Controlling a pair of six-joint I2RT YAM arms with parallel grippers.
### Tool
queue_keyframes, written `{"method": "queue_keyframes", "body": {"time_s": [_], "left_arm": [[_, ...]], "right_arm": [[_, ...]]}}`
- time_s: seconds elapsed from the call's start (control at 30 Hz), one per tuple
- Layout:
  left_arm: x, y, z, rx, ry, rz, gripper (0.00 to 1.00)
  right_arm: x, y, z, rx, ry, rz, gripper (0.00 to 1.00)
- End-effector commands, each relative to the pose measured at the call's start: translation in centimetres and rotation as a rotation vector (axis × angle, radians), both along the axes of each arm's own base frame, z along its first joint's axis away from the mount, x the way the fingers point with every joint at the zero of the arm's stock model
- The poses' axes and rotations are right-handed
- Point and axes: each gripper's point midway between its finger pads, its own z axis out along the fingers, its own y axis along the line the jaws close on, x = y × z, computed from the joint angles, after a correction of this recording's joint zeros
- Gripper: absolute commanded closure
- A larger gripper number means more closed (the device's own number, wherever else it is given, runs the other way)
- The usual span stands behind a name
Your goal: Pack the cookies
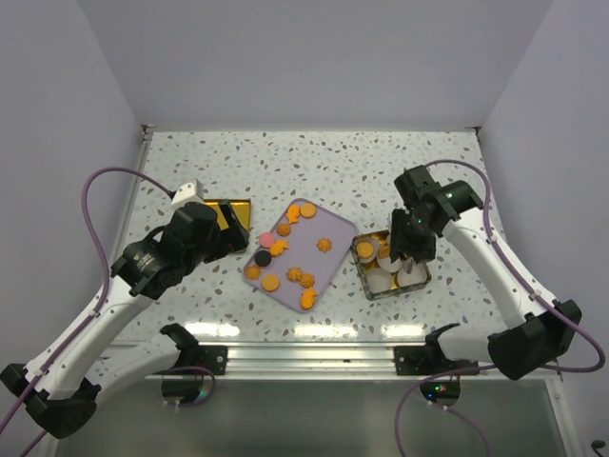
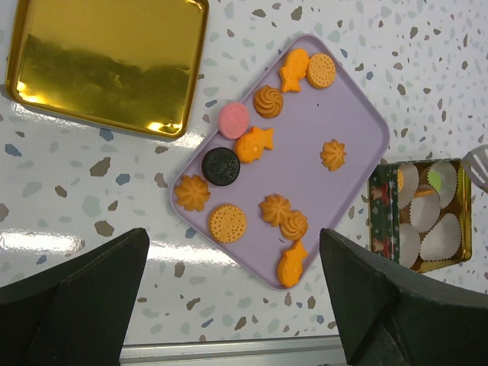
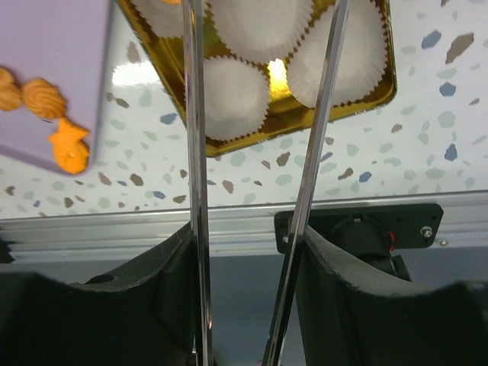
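The cookies lie on a lilac tray (image 1: 335,228) at the table's middle. Several are orange (image 2: 227,223), one is pink (image 2: 233,120), one is black (image 2: 220,165). A green cookie (image 2: 435,179) sits in a paper cup in the tin (image 2: 383,204). My left gripper (image 1: 228,238) is open and empty, hovering left of the tray; in the left wrist view (image 2: 232,305) the tray's near edge lies between its fingers. My right gripper (image 1: 409,249) holds metal tongs (image 3: 194,152) over the tin (image 1: 393,289). The tongs' tips are out of the right wrist view.
A gold lid (image 1: 236,211) lies left of the tray, also seen in the left wrist view (image 2: 107,61). White paper cups (image 3: 232,95) fill the tin (image 3: 366,95). The table's metal front rail (image 3: 229,221) runs just below the tin.
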Motion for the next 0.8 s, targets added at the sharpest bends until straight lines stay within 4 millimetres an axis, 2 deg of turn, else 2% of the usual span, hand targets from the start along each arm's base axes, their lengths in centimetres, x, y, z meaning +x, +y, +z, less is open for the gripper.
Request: {"method": "queue_keyframes", "body": {"time_s": [0.0, 0.13, 0.2, 0.37, 0.47, 0.6, 0.77], "left_arm": [[0.8, 0.0, 1.0, -0.009, -0.044, 0.012, 0.00], [0.7, 0.2, 1.1, -0.008, -0.048, 0.018, 0.00], [0.6, 0.4, 1.1, -0.007, -0.049, 0.022, 0.00], [0.4, 0.5, 1.0, -0.008, -0.045, 0.027, 0.00], [0.3, 0.6, 1.0, -0.010, -0.046, 0.028, 0.00], [0.0, 0.9, 1.0, -0.009, -0.045, 0.037, 0.00], [-0.3, 1.4, 1.0, -0.012, -0.045, 0.051, 0.00]], "right_arm": [[0.6, 0.8, 2.6, 0.042, -0.019, 0.018, 0.51], [1.6, 2.9, 3.8, 0.099, -0.041, 0.047, 0.52], [1.6, 4.8, 4.5, 0.108, -0.052, 0.096, 0.52], [0.6, 10.1, 3.8, 0.147, -0.010, 0.214, 0.53], [0.4, 12.3, 3.2, 0.173, 0.002, 0.243, 0.53], [0.0, 13.7, 2.4, 0.160, 0.046, 0.279, 0.53], [-0.3, 14.2, 1.1, 0.135, 0.087, 0.309, 0.53]]}}
